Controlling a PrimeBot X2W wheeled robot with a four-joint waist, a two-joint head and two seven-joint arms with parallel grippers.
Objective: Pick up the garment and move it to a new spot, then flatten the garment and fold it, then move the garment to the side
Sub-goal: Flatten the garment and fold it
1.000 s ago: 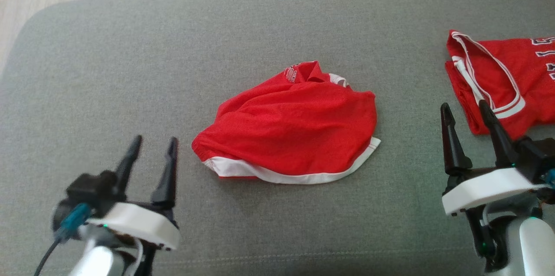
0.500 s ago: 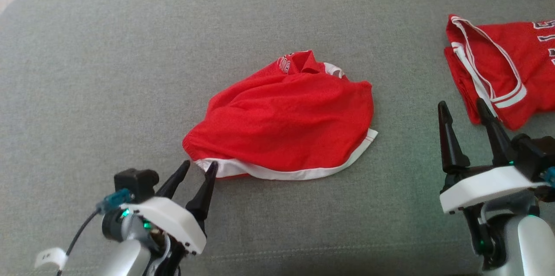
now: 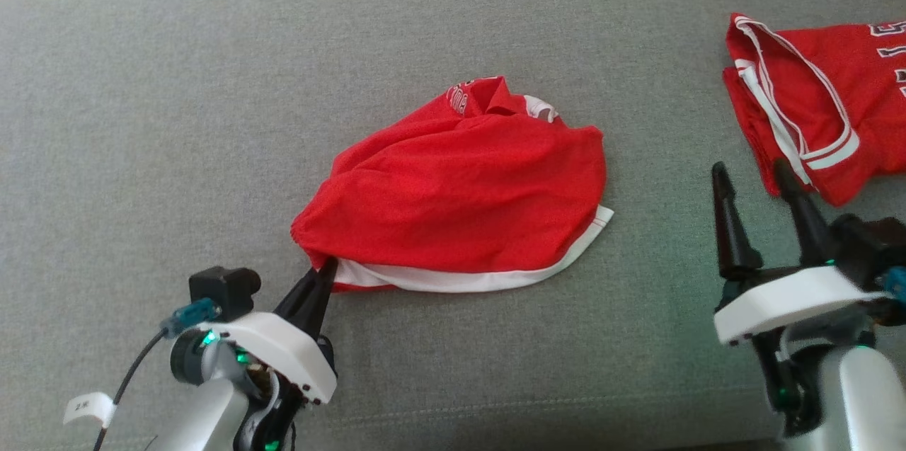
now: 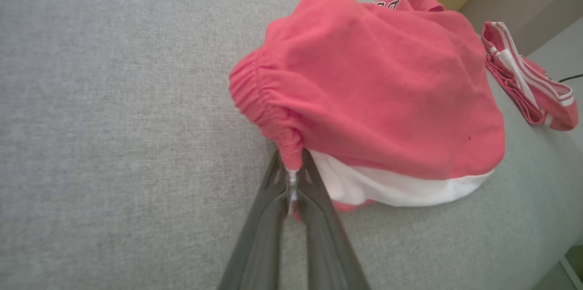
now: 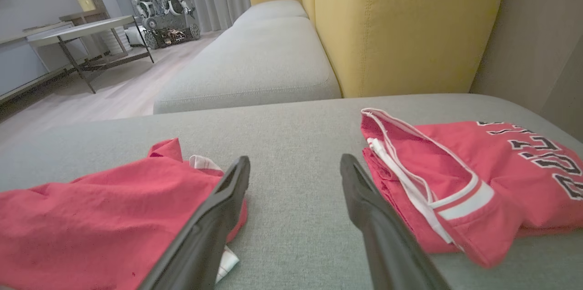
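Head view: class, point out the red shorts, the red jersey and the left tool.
red shorts (image 3: 460,203), head view, middle of the cloth
red jersey (image 3: 849,83), head view, plain red panel
left tool (image 3: 325,268), head view, tips pinching the waistband

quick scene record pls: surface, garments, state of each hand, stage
surface: grey cushion
target: red shorts, crumpled, mid-cushion, white trim along the near edge
left hand: shut on the elastic waistband corner of the shorts
right hand: open, holding nothing
other: red jersey, far right, apart from the shorts
stage: grasp made; most of the shorts lie on the cushion
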